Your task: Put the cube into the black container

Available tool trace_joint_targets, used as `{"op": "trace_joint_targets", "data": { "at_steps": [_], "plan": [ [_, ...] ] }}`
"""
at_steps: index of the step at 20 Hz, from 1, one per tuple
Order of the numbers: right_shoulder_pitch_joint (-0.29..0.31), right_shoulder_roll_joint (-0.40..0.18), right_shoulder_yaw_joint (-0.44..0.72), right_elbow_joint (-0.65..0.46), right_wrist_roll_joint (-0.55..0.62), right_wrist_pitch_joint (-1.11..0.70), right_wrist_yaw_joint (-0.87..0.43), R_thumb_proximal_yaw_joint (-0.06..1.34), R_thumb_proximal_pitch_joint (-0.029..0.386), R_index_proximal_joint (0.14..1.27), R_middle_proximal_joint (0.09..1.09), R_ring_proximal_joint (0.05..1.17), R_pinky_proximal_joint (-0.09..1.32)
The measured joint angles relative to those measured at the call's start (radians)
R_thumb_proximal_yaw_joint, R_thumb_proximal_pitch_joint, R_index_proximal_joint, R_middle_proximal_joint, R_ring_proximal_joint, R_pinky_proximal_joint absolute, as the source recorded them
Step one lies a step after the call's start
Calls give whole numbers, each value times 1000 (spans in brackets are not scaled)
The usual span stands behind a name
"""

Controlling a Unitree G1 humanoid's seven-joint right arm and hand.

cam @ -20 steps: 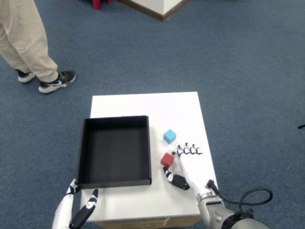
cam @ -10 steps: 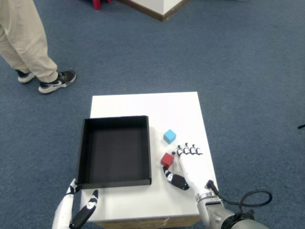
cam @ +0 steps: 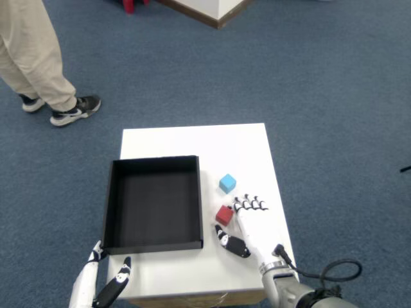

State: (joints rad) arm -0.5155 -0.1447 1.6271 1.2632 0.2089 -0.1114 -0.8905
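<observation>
Resting on the white tabletop [cam: 192,138], the right hand [cam: 247,224] spreading its fingers, holding nothing, red cube [cam: 225,215] sitting just beside it, outside the black container [cam: 154,200], blue cube [cam: 227,183] nearby.

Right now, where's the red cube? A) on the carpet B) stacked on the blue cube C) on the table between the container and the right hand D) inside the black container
C: the red cube sits on the white table, just right of the empty black container and beside the open right hand.
</observation>
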Motion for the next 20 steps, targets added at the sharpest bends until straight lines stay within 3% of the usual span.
{"op": "trace_joint_targets", "data": {
  "at_steps": [13, 15, 17, 20],
  "plan": [
    [11, 5, -78, -22, -105, 0, -11, 472, 146, 496, 201, 110, -48],
    [13, 6, -89, -21, -119, 0, -11, 477, 152, 556, 202, 110, -49],
    [21, 7, -103, -10, -127, -3, -12, 511, 176, 642, 208, 112, -51],
    [27, 10, -105, 35, -146, -33, -22, 668, 223, 669, 224, 126, -48]
  ]
}}
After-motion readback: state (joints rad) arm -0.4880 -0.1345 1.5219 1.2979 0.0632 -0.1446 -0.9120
